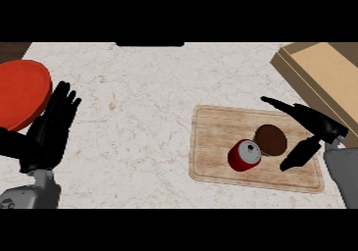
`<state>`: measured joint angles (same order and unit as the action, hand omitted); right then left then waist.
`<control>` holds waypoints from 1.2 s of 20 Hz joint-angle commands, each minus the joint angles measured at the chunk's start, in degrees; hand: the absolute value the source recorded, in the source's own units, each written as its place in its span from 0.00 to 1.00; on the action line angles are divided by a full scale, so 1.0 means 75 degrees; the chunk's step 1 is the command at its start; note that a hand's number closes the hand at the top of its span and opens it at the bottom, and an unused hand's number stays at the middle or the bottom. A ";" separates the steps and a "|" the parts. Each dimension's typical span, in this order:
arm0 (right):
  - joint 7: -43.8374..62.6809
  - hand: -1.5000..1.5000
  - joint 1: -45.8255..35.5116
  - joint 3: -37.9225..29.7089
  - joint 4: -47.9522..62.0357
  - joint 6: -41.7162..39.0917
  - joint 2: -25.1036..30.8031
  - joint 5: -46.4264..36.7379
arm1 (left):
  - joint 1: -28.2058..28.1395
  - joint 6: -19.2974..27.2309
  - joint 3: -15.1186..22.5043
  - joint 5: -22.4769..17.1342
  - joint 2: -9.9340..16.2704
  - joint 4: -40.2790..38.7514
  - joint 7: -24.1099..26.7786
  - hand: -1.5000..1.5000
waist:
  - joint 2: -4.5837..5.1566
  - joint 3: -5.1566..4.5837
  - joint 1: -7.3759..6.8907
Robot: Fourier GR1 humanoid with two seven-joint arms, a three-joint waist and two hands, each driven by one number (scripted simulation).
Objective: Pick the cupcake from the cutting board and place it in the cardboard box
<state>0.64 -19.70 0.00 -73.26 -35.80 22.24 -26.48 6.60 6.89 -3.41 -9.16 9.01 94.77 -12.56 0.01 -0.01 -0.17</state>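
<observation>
A: Starting with the head view, what is lying on the counter (pixel 138 127)?

B: A pale marbled top is filling most of it. A wooden cutting board (pixel 217 157) is sitting right of centre, slightly turned, and a cardboard box (pixel 322 78) is lying at the upper right, running off the right edge.

A: And where is the cupcake?

B: The cupcake (pixel 271 139) is sitting on the cutting board, towards its right half, showing as a dark brown round top. Just beside it, at its lower left and touching or nearly touching, a red can (pixel 244 155) is lying tilted with its silver end facing up.

A: What is the right hand doing?

B: The right hand (pixel 315 128) is hanging over the board's right side, spread wide. Its fingers are pointing up and left above the cupcake, and the thumb (pixel 297 154) is reaching down at the cupcake's right. The cupcake is lying in the gap between them, and I cannot tell whether either is touching it. Nothing is being pinched.

A: And the left one?

B: The left hand (pixel 51 132) is resting near the left edge, fingers straight and pointing up, holding nothing. Its fingertips are lying just beside a round red plate (pixel 18 93), which is sitting at the upper left and partly leaving the view.

A: Is the box holding anything?

B: Only its tan inside and one wall are showing.
</observation>
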 commanded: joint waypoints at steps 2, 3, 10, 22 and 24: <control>-0.0679 0.00 0.0085 -0.0051 0.0541 0.0174 0.0016 -0.0417 | 0.0378 0.0078 0.0009 0.0217 -0.0225 -0.0513 0.0172 0.50 | 0.0005 0.0001 0.0012; -0.0343 0.00 -0.0271 -0.0284 0.0436 -0.0228 0.0097 -0.0208 | -0.0162 -0.0234 -0.0017 0.0114 -0.0164 -0.0300 0.0367 0.50 | 0.0001 0.0000 -0.0001; 0.0177 0.00 -0.0039 0.0195 0.0165 0.0130 -0.0682 -0.0689 | -0.0130 -0.0421 -0.0174 0.0098 -0.0165 -0.0565 0.0735 0.50 | 0.0003 -0.0001 -0.0005; -0.0945 1.00 0.0068 -0.0012 0.0511 0.0338 -0.0449 -0.1240 | 0.0288 -0.0406 -0.0571 -0.0009 0.0074 0.0054 -0.0373 0.50 | -0.0001 0.0001 0.0005; -0.1476 1.00 0.0538 0.0291 -0.0131 0.0513 -0.0229 -0.1496 | 0.0136 -0.0143 -0.0138 0.0322 -0.0305 0.0062 -0.0208 0.50 | -0.0007 0.0001 0.0032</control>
<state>-7.68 -17.63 0.40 -70.67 -33.14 19.77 -35.68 6.40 5.40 -4.67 -7.17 6.86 95.36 -12.84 -0.01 0.00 -0.09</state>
